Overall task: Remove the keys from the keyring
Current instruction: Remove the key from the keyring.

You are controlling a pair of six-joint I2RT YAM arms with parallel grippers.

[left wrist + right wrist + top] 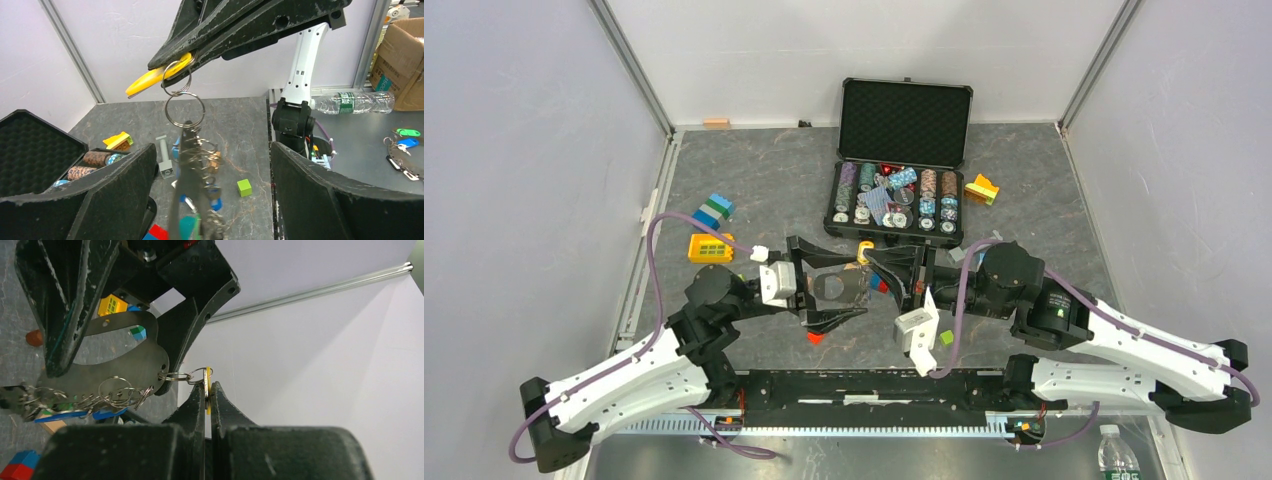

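Note:
My right gripper (871,258) is shut on a yellow-headed key (150,77), which shows edge-on between its fingertips (208,388). From that key hangs the keyring (185,110), a short chain of thin silver rings (175,376). The rings link to a flat grey metal plate (115,365) carrying more rings and keys with blue (75,415) and green (187,225) heads. My left gripper (212,150) stands wide open around this bunch. The plate hangs edge-on between its fingers with a gap on each side.
An open black case (894,190) of poker chips stands behind the grippers. Toy blocks lie around: a blue-green stack (712,210), a yellow one (710,247), an orange-yellow one (982,188), a green cube (244,187) and a grey piece (164,155). A water bottle (1114,450) lies off the table.

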